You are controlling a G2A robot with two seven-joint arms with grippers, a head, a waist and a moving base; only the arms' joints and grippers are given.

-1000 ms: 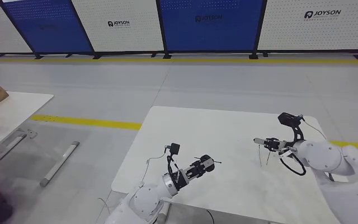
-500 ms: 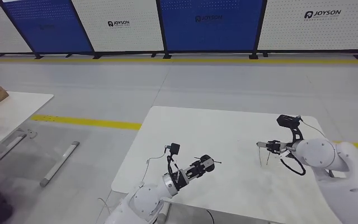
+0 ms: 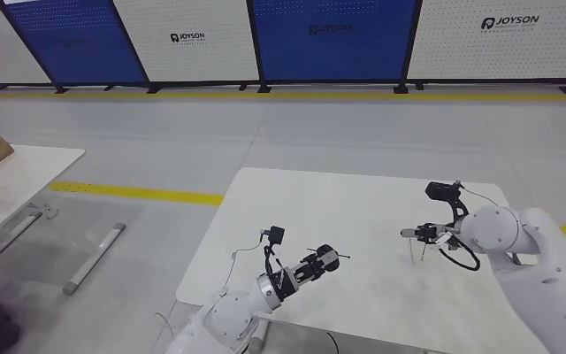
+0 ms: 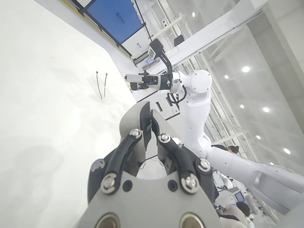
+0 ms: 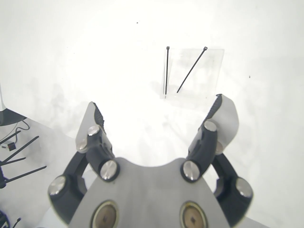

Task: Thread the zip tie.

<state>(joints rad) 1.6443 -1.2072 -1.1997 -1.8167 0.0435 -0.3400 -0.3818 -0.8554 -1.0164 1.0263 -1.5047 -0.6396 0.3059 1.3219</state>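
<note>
My left pincer (image 4: 150,119) pinched shut on held zip tie (image 3: 342,256), mostly hidden between pads | right pincer (image 5: 158,110) wide open, empty, near two loose zip ties (image 5: 167,69) on worktop (image 5: 71,36)

we see two thin black plastic zip ties (image 5: 167,69) against a clear plastic sheet (image 5: 213,72) and the plain white table top (image 5: 71,36). our right gripper (image 5: 156,103) and left gripper (image 4: 149,110) are silver metal with black links and ribbed black pads (image 5: 99,117). beyond: a blue wall panel (image 3: 334,40), a dotted white wall panel (image 3: 186,57), a yellow stripe (image 3: 133,192) on grey floor (image 3: 177,133).
</note>
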